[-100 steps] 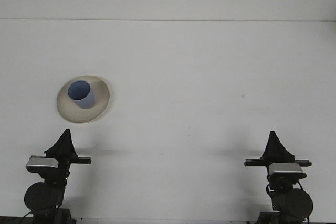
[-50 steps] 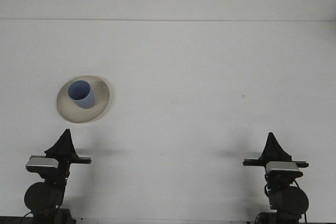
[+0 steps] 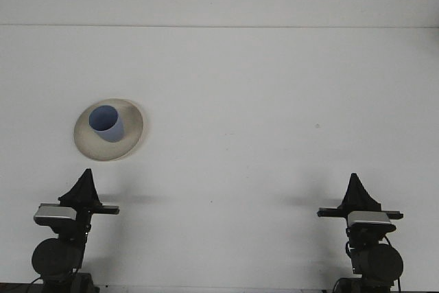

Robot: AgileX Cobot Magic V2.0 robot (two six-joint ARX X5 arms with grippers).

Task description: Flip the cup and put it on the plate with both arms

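both pincers, left (image 3: 86, 178) and right (image 3: 356, 182), look closed, empty, low in frame; small blue cup (image 3: 107, 123) sits open-end-up on round beige plate (image 3: 109, 129) at left, so just keep clear.

Right pincer (image 3: 355, 182): shifted slightly left and a touch lower than a second ago; no further shift over the last half second.
Right arm base (image 3: 374, 262): drawn a little left and lower in frame than a second ago, then settled.
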